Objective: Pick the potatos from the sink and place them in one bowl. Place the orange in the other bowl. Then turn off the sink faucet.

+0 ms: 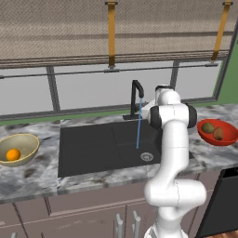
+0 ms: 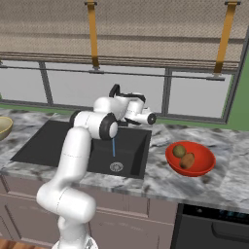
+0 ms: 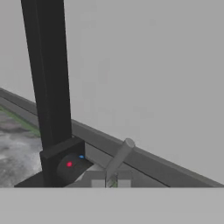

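Hand view: tool clenched, holding nothing, at the base of the sink faucet; its grey lever rises just beyond, angled up-right. Water runs.

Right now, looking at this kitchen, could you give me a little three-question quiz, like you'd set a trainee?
1. True or false: both potatos lie in the red bowl.
2. Where is the orange? A) in the sink B) in the tan-yellow bowl C) on the counter
3. Fill in: water from the faucet is ____ running.

Key:
1. True; both sit together in the red bowl, right of the sink.
2. B; it rests inside the tan-yellow bowl, left of the sink.
3. Still; a thin blue stream falls into the basin. In the hand view the shut gripper sits close to the grey handle at the faucet's base.
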